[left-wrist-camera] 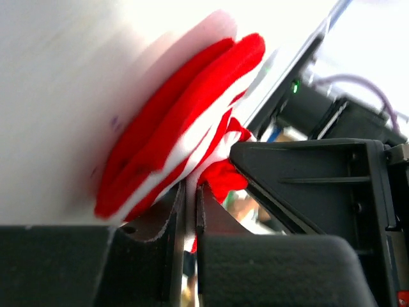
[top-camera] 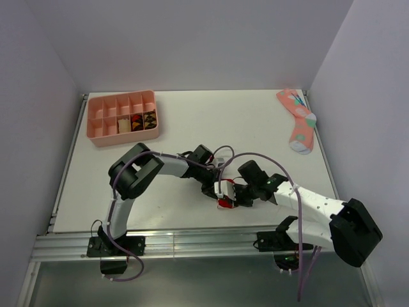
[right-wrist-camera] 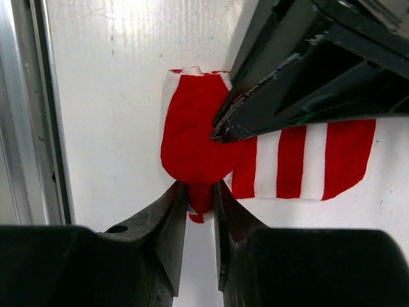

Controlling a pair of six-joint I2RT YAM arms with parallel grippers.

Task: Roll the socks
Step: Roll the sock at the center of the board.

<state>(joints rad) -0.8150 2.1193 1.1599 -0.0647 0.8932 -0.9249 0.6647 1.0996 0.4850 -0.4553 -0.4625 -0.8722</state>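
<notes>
Near front table edge: striped sock point(right-wrist-camera: 281, 160) bunched in folds, long axis crosswise; both grippers point(right-wrist-camera: 199, 203) pinching it

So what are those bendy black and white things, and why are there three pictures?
They are two robot arms bolted at the table's edge. The big picture comes from a camera up above. The other two come from small cameras on each arm's wrist, so you see each claw up close.

On the white table sit a pink tray with little compartments and a pink patterned sock in the far corner. In the middle, both claws meet at a red-and-white striped sock.

The left claw pinches a bit of its red cloth. The right claw has its fingers closed around a fold of the same sock. They are meant to roll it up.
</notes>
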